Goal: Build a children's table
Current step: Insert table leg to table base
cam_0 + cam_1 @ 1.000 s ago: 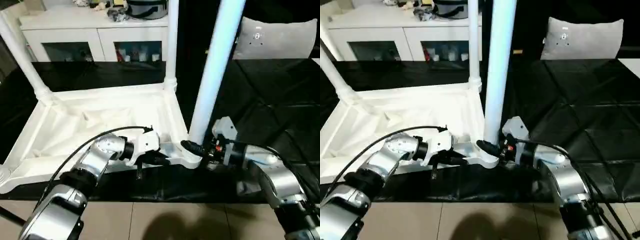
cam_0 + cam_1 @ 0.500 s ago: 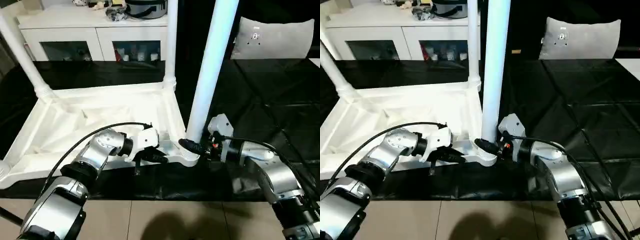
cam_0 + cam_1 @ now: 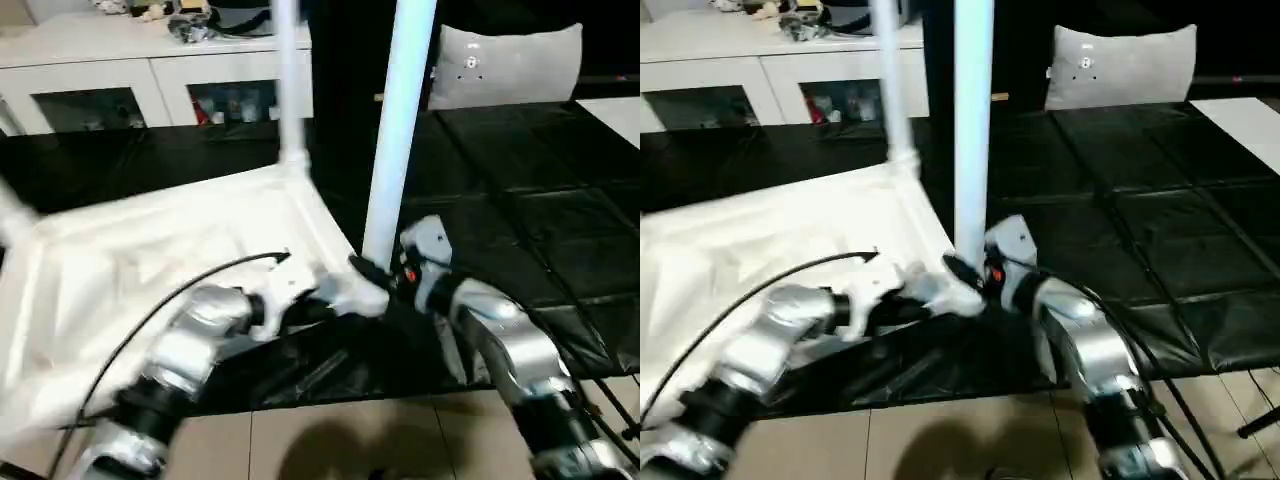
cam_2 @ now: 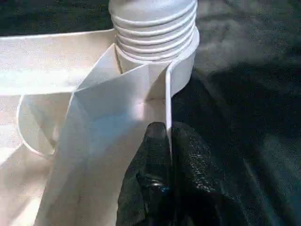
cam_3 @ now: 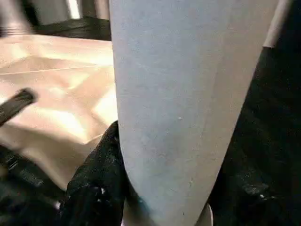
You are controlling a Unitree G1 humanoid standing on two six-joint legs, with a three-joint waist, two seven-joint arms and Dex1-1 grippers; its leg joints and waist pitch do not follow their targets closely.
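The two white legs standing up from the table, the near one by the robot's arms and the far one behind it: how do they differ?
The near leg looks thicker and bluish; the far leg looks thinner and whiter. The right gripper is shut around the near leg's base, while nothing holds the far leg. The near leg stands in the corner socket beside the left gripper; the far leg stands at the back corner. Both stand upright from the upturned table top.

My head views are motion-smeared, worst on the left arm (image 3: 190, 350) and the table top (image 3: 120, 260), whose edges streak. Soft indoor light falls from above, and a dark shadow pools on the floor tiles (image 3: 330, 445). The black mat (image 3: 1160, 230) shows faint sheen. In the right wrist view the leg (image 5: 188, 94) looks bluish and slightly soft; the left wrist view is sharper.
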